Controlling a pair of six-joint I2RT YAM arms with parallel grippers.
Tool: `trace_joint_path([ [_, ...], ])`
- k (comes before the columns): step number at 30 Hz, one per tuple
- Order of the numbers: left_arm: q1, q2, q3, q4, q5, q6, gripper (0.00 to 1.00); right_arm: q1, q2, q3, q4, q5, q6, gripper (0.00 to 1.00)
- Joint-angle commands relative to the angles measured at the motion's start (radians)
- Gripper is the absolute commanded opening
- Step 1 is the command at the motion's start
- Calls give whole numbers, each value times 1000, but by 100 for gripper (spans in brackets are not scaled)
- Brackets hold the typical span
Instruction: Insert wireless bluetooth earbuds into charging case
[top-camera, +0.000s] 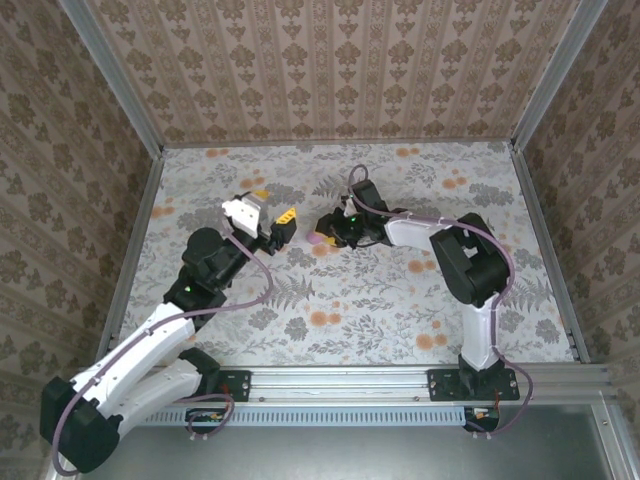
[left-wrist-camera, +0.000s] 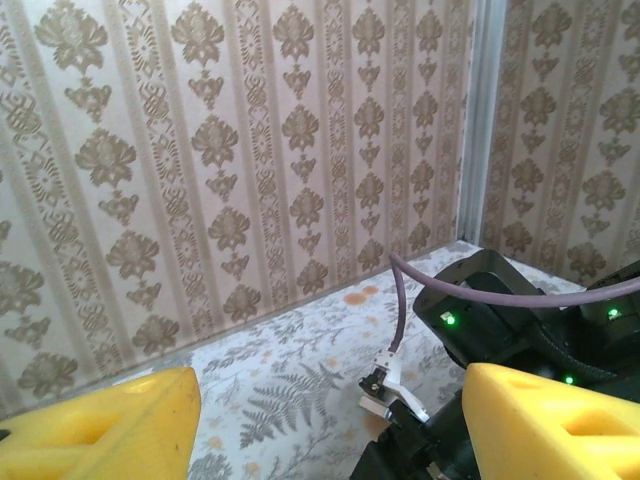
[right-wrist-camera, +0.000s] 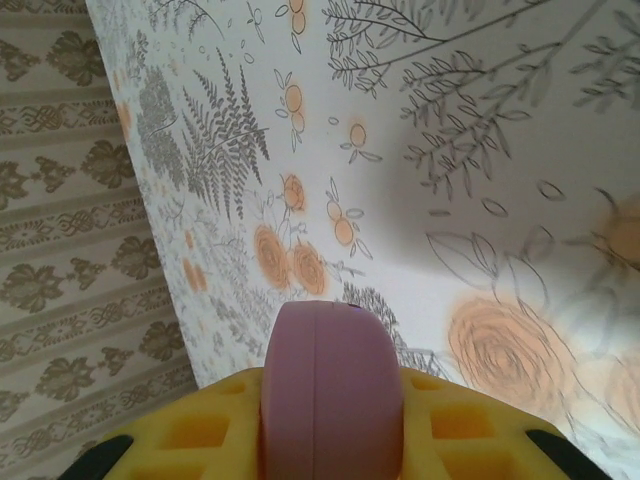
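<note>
1. Top view: the left gripper (top-camera: 275, 206) hangs over the flowered table (top-camera: 400, 300) with its yellow fingers spread. The right gripper (top-camera: 326, 234) sits just beside it, toward the middle of the table. A small pink patch at the right gripper's tip is the pink case (top-camera: 318, 240). From this height I cannot tell whether the case touches the table or is lifted off it.

2. Left wrist view: the left gripper (left-wrist-camera: 330, 440) is wide open. Its two yellow fingertips (left-wrist-camera: 110, 430) stand far apart with nothing between them. Ahead and to the right is the black right arm (left-wrist-camera: 500, 325) with its green lights, close by.

3. Right wrist view: the right gripper (right-wrist-camera: 332, 425) is clamped on the pink case (right-wrist-camera: 330, 375). It holds the case on edge between the yellow pads (right-wrist-camera: 215, 435), rounded end pointing away over the table. A seam runs down the case and looks closed, so I cannot tell whether the earbuds are inside.

4. Step in hand, as I judge it: the right arm is holding the case up for the empty left gripper.

5. Next move, as I judge it: if the case is shut and unfilled, the left fingers must reach the lid along the seam and lift it. The right grip must stay firm so the smooth case does not twist. If the buds are already in, the case only needs setting down.
</note>
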Motion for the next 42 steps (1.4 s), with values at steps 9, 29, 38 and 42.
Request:
trace_joint_path([
  [9, 19, -56, 15, -56, -54, -9, 73, 23, 84, 49, 21, 86, 17, 28],
  [29, 29, 18, 27, -10, -32, -45, 72, 16, 11, -37, -96, 139, -82, 43],
  [38, 30, 18, 25, -4, -40, -54, 72, -8, -90, -55, -211, 189, -164, 53],
  [42, 30, 33, 34, -19, -33, -56, 73, -58, -178, -38, -334, 286, -278, 55],
])
